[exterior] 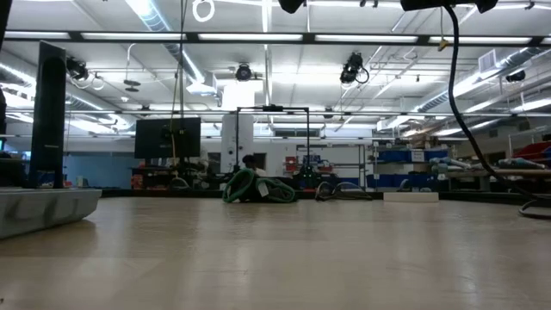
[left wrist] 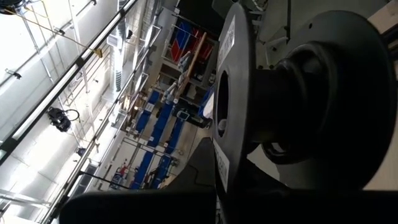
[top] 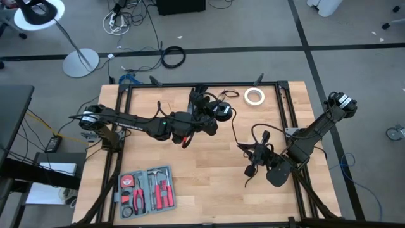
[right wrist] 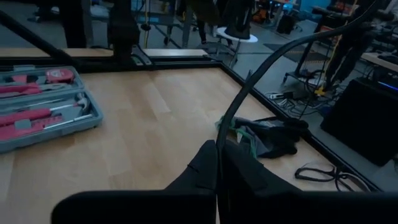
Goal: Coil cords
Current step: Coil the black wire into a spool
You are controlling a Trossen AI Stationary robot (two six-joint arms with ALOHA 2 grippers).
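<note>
Much of the working area is obscured: in the high view the left claw [top: 209, 117] is buried among dark arm parts near the far middle of the tabletop [top: 209, 183], and its own wrist view is filled by a black spool [left wrist: 298, 106] pressed close to the lens, so the fingers cannot be made out; they are taken as fully closed, holding the spool. The spool is held up in the air by that claw, its outline merging with the arm. The right claw [top: 257, 154] sits at the right side of the tabletop, and its wrist view shows the two fingers [right wrist: 205, 168] pinched together on one thin black cord [right wrist: 261, 74] that rises and arcs away; the far end of this cord runs out of frame. In the high view the same cord hangs in the air between the spool and the right claw. The low view shows bare tabletop, the grey tool case at the left edge and a cord hanging at the right, its top cut off. Counted: two arms, one white tape roll [top: 254, 95], one grey tool case [top: 147, 190], one black cable ring [top: 173, 57] on the floor.
</note>
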